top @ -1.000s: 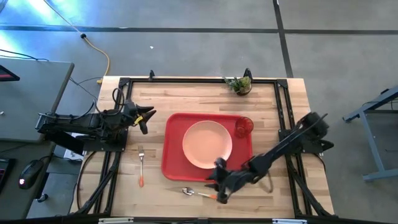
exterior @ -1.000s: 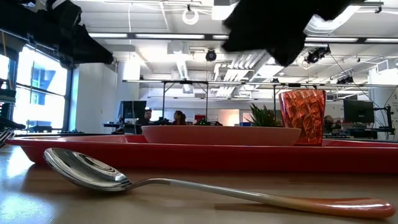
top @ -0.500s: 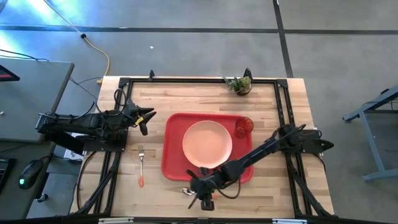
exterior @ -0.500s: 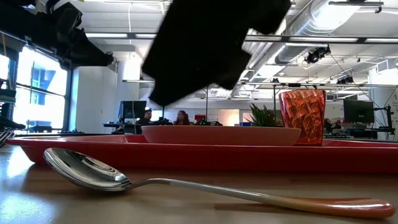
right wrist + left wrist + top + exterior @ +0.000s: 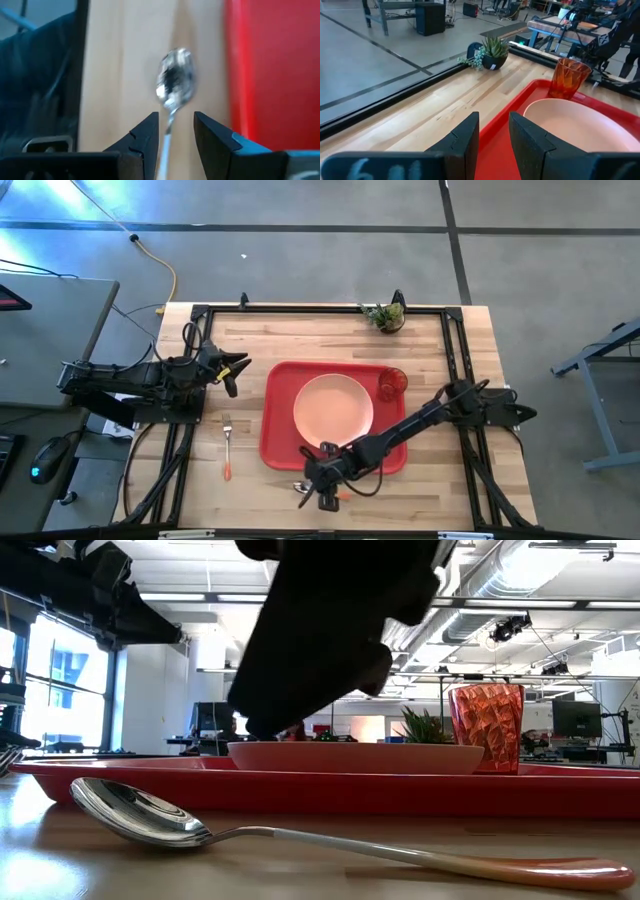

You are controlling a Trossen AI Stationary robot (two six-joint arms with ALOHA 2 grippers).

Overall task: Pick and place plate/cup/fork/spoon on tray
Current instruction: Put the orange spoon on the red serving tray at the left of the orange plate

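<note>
Right now the right gripper is down low at the near edge of the pale wooden counter, poised over the slim spoon with the silver oval bowl and orange handle, which lies flat on the wood just outside the near rim of the large bright red rectangular tray. From the right wrist camera its jaws stand apart, one on each side of the spoon's neck, the shiny bowl just beyond the tips, and nothing gripped. Room is tight there: tray rim on one side, the counter's black frame on the other, only a strip of bare wood between. On the tray sits the round, shallow peach-pink plate, taking up the middle, and the small translucent red-orange tumbler stands upright in the far right corner, close beside the plate. Over on the left, the slim fork with silver tines and orange handle lies alone on open wood, well clear of the tray. The left gripper waits above the counter's left side, jaws a little apart and empty. At the far edge stands a small potted green plant. Writing on the left gripper's body is too blurred to read.
</note>
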